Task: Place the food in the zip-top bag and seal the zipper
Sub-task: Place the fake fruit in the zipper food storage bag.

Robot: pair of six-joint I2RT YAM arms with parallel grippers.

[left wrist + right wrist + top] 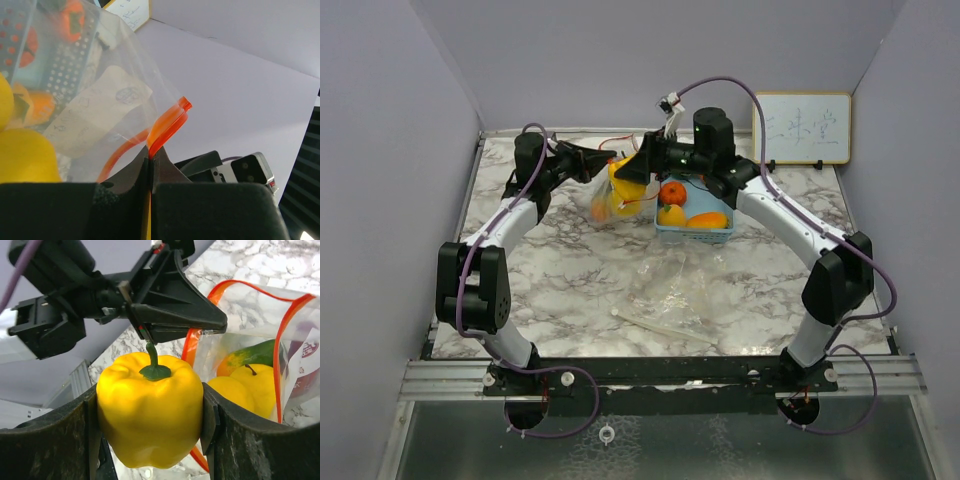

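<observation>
My right gripper (150, 410) is shut on a yellow bell pepper (150, 407) with a green stem and holds it at the mouth of the clear zip-top bag (250, 350), which has an orange zipper rim. Inside the bag lie a yellow fruit (245, 387) and an orange-green piece (250, 356). My left gripper (150, 155) is shut on the bag's orange zipper edge (167, 125) and holds the bag up open. In the top view the two grippers meet at the bag (610, 195) near the back of the table, with the pepper (625, 185) between them.
A light blue basket (695, 232) to the right of the bag holds an orange-red fruit (672, 192) and orange-yellow pieces (705, 220). A second clear bag (670, 295) lies flat mid-table. A whiteboard (802, 128) leans on the back wall.
</observation>
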